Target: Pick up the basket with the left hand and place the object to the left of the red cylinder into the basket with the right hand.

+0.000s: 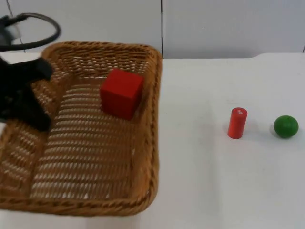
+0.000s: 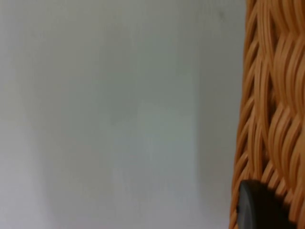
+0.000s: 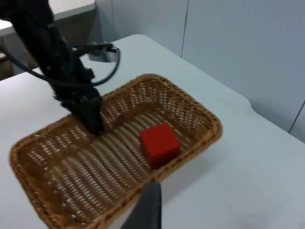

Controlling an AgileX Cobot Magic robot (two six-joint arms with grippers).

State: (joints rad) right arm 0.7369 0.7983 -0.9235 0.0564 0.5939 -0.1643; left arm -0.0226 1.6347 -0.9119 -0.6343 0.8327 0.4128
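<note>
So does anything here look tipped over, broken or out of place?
Nothing looks damaged or spilled. The red cube lies inside the wicker basket, and the left gripper grips the basket's left rim. The red cylinder stands upright beside the green ball on the table.

White table [image 1: 200, 181]: red cylinder [image 1: 237, 123], green ball [image 1: 286, 126]

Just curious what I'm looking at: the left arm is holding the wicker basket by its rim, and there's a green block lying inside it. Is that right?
Not quite. The block in the basket is red, not green; the top view shows it plainly. The green thing is a ball out on the table, beside the red cylinder. The left gripper is indeed at the basket's rim.
</note>
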